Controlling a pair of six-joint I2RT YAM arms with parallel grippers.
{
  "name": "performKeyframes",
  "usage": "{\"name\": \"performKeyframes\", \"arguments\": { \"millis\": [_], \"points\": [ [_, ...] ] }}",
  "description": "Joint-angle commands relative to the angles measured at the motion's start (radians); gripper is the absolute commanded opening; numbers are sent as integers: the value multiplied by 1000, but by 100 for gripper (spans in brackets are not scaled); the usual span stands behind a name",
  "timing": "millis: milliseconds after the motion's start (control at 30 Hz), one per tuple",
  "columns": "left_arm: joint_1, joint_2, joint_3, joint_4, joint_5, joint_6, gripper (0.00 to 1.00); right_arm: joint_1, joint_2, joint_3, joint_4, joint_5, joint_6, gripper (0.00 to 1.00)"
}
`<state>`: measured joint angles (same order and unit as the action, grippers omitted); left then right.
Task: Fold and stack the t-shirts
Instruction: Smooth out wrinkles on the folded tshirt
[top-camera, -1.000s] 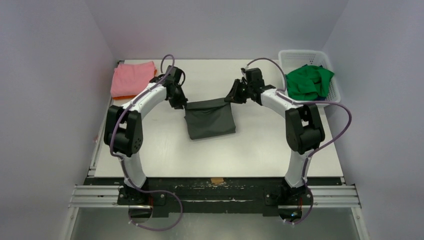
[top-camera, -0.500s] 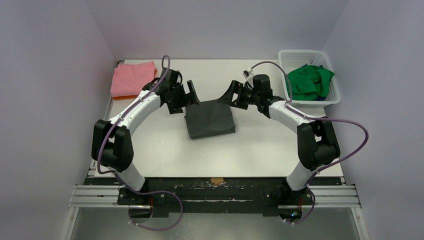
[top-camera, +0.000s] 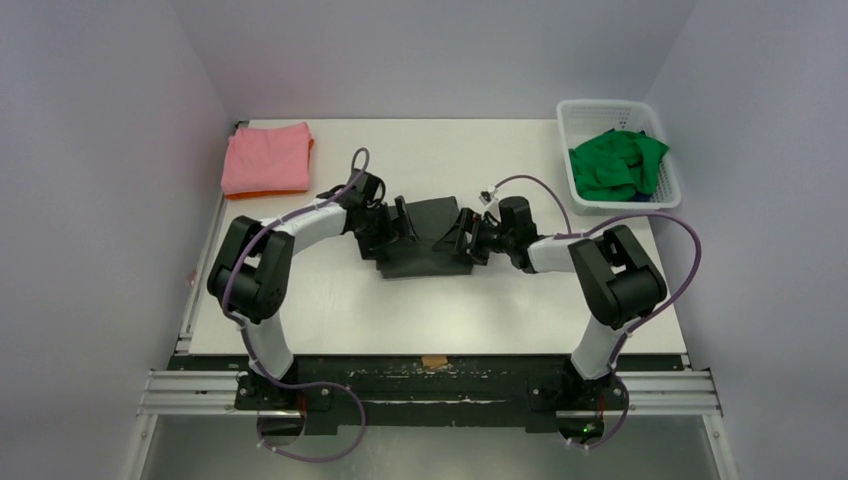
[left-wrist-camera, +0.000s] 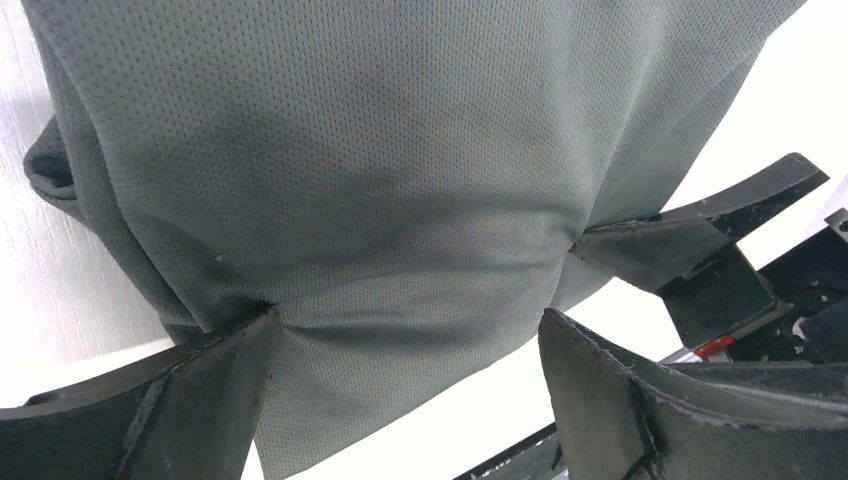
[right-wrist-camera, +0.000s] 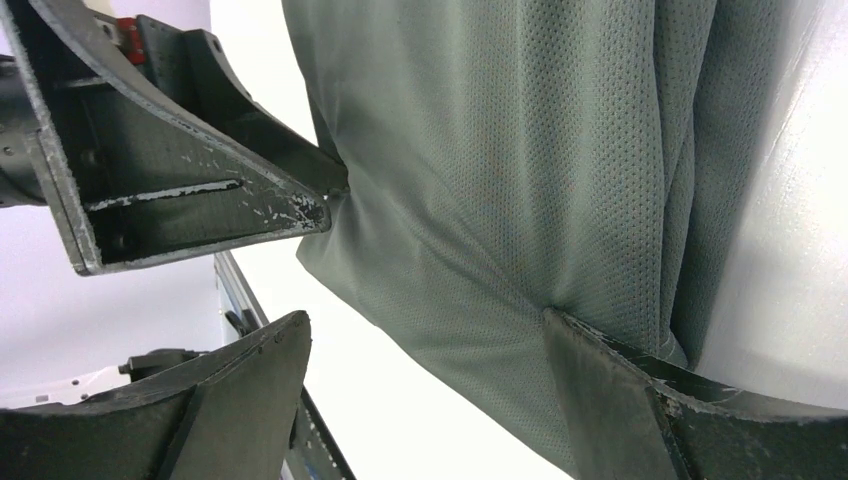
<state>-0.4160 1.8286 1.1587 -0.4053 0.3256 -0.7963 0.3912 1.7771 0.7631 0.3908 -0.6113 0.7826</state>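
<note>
— Closest sits the dark mounting rail (top-camera: 430, 378) carrying both arm bases. And the grippers?

— Out over the white table (top-camera: 330, 310), facing each other. The left gripper (top-camera: 400, 228) and right gripper (top-camera: 458, 238) both have jaws apart, clamped on nothing. One fingertip (left-wrist-camera: 225, 360) of each presses the dark grey mesh t-shirt (top-camera: 420, 262).

— How does it lie?

— Mid-table, directly between them, part-folded. It looks wider than deep, so its long axis runs left to right. Neither arm is nearer.

— Room?

— Tabletop shows on every side. At far left, the folded pink t-shirt (top-camera: 267, 155) lies on the orange t-shirt (top-camera: 262, 192), which is probably the stack. At far right, the crumpled bright green t-shirt (top-camera: 612, 165) fills the white plastic lattice basket (top-camera: 612, 104).
</note>
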Motion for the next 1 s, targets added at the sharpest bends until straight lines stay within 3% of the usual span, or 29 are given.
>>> {"name": "performKeyframes", "arguments": {
  "millis": [0,100,267,433,667,967],
  "points": [
    [-5,33,-85,29,-11,1,100,-2,39,-135,67,112,9,86],
    [-6,-4,-99,18,-14,13,100,-1,-12,-162,91,88,14,86],
    [-9,-181,-84,-48,-96,33,100,1,-222,-68,-75,139,-35,90],
    [6,-293,-69,-140,-247,32,100,0,-483,-32,-261,345,-106,99],
    [54,-154,11,-205,-242,20,98,-1,-786,-139,-389,602,-102,99],
    [54,55,127,-192,-207,6,83,-1,-899,-135,-489,646,-118,99]
  ]
}}
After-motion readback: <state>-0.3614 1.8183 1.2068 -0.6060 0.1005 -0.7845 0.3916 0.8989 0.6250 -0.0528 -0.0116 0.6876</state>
